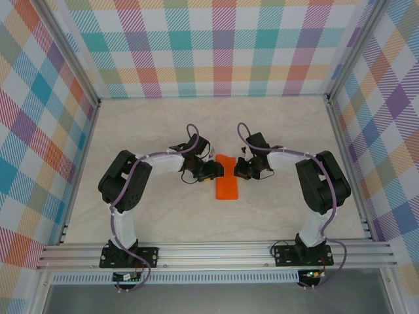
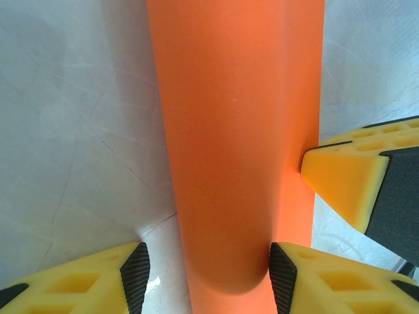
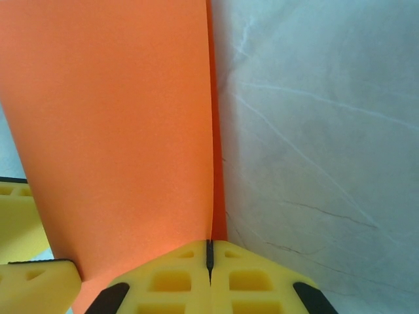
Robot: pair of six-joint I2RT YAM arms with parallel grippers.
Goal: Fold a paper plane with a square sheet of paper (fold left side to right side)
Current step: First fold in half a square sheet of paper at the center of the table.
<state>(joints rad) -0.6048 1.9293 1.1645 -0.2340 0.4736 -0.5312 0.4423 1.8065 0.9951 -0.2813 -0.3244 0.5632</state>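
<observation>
Folded into a narrow strip, mid pale marbled table: bright orange square sheet of paper. At its 9 o'clock, left gripper released, yellow fingers astride the rounded fold. At 3 o'clock, right gripper clenched, tips touching the sheet's edge

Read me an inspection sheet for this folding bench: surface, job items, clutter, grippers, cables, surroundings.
Surface: pale marbled tabletop, flat.
Job's things: orange paper folded into a narrow strip, lying between the grippers; the fold looks rounded, not pressed flat.
Clutter: nothing seen.
Grippers: left gripper open, fingers astride the rounded fold; right gripper shut, tips at the paper's opposite edge, pinch unclear.
Cables: purple cables run along both arms, looping at the wrists, off the paper.
Surroundings: plaid walls on three sides; aluminium rail at the near edge.
</observation>
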